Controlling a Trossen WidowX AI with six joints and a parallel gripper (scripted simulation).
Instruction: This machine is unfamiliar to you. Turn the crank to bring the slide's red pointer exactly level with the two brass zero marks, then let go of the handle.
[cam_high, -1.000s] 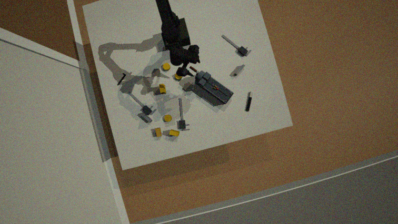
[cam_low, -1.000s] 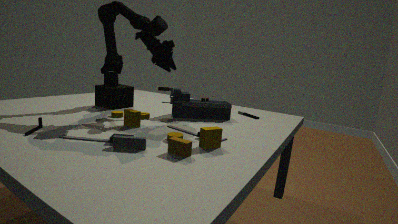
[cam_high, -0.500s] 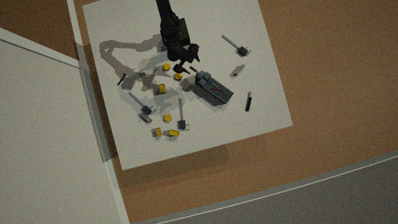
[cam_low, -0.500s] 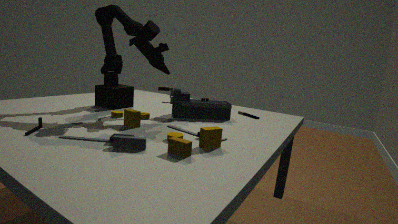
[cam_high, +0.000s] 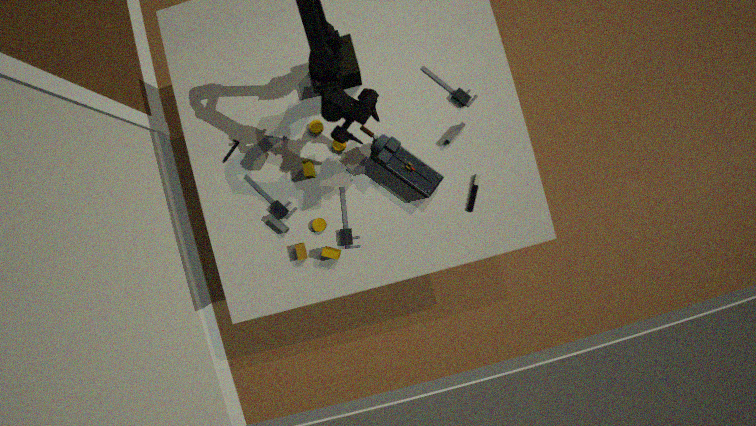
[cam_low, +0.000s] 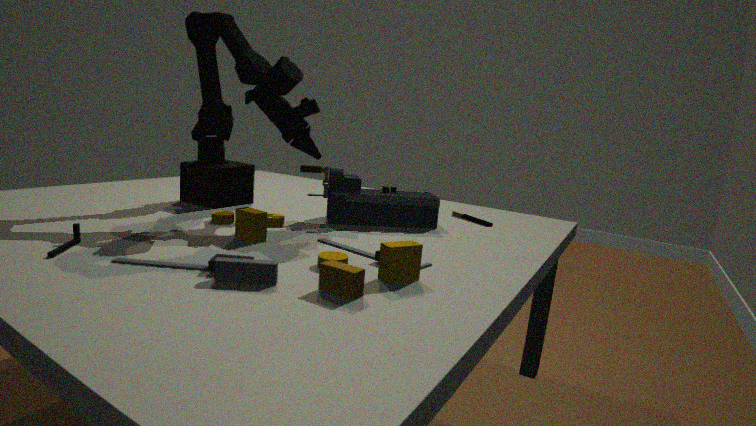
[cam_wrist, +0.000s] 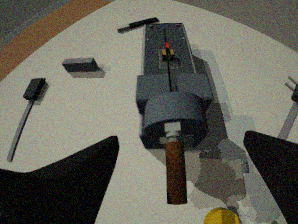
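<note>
A dark grey machine (cam_high: 398, 176) (cam_low: 381, 210) (cam_wrist: 152, 64) stands on the table. Its crank's brown handle (cam_high: 366, 130) (cam_low: 311, 168) (cam_wrist: 176, 172) sticks out from the round hub, on the robot's side. The red pointer (cam_wrist: 167, 45) is small in the wrist view; it appears slightly beyond the brass marks (cam_wrist: 171, 52), toward the machine's far end. The exact offset is hard to tell. My gripper (cam_high: 370, 131) (cam_low: 320, 157) (cam_wrist: 182, 140) is open and empty. Its fingertips are a little above the handle, one to each side of it in the wrist view.
Yellow discs and blocks, including a disc (cam_high: 315, 127) and a block (cam_low: 250, 225), lie on the table (cam_high: 476, 264). A disc (cam_wrist: 221, 217) is near the handle. Grey rod tools (cam_high: 344, 216) (cam_wrist: 22, 122), a grey block (cam_wrist: 80, 65) and black bars (cam_high: 471, 197) lie around.
</note>
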